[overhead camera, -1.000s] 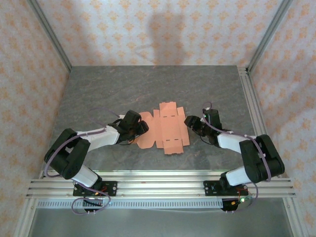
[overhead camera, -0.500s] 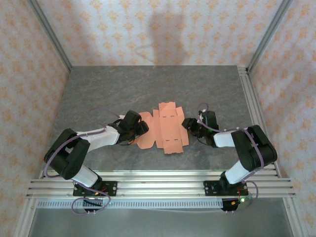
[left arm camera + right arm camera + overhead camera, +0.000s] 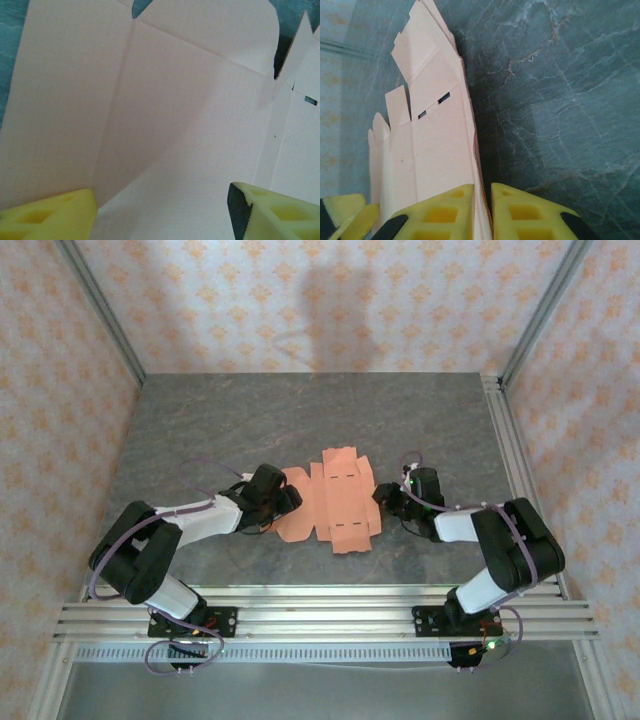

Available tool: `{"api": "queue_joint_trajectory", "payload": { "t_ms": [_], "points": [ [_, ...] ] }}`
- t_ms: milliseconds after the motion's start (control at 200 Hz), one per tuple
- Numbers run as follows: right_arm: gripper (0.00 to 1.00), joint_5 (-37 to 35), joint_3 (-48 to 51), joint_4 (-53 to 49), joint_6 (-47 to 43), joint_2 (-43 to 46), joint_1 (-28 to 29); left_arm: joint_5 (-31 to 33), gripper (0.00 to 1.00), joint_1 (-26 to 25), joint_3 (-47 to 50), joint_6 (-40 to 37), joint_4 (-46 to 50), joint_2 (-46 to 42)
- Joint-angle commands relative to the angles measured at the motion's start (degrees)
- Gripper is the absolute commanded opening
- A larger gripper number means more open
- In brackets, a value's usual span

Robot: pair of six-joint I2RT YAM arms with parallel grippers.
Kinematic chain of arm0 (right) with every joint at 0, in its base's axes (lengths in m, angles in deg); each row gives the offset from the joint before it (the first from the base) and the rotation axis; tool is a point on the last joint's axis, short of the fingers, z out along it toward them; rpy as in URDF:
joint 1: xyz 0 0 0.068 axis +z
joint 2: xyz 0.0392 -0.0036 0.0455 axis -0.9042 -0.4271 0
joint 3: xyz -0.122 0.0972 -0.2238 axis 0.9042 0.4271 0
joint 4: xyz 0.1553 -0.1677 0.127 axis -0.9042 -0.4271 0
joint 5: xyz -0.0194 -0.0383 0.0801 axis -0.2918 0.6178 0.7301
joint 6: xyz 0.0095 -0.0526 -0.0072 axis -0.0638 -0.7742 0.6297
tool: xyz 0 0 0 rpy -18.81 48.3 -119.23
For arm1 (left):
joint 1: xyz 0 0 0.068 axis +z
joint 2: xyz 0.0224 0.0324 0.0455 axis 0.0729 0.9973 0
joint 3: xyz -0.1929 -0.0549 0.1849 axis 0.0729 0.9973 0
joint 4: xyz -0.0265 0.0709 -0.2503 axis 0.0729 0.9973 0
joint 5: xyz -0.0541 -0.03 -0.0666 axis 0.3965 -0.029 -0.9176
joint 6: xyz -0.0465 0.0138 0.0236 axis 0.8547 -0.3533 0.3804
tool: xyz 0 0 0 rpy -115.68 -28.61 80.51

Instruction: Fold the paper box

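- Card lies flat: the paper box (image 3: 338,502) is a many-flapped sheet spread on the tabletop (image 3: 300,410), towards the near edge and between the two arms. No wall stands upright yet.
- On the sheet's right-hand edge, the right pincer (image 3: 482,192) is drawn narrow. Its yellow fingers (image 3: 445,210) nip the thin card, which runs between them in the right wrist view. That edge strip seems lifted a little off the stone, judging by the shadow beside it.
- Over the left panels, the left pincer (image 3: 160,215) is spread wide and holds nothing. I cannot tell whether its tips touch the card.
- Step in hand, as I judge it, is an early fold: raising the right side flap along its crease, with most of the sheet unfolded.
- Next, the pinched flap would need turning up and inward along the score line. This calls for a gentle move, since card this thin will crease wherever it is forced.
- Meanwhile the left pincer would likely need to press the left panels down, so the sheet neither slides nor lifts towards the right arm.
- Small slots (image 3: 432,106) show in the card, so the fold should run square if tabs are to meet them later.
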Motion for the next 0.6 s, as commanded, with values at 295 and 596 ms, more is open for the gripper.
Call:
{"api": "queue_joint_trajectory", "payload": {
  "t_ms": [295,596],
  "points": [
    [0.00,-5.3,-4.2,-15.1,-9.9,5.5,0.3,4.4,0.98,-4.0,-9.4,-8.2,17.5,-3.1],
    [0.00,-7.9,-7.8,-22.7,-15.9,7.7,1.2,-9.5,0.63,-4.7,-18.1,-6.8,13.5,5.6]
  ]
}}
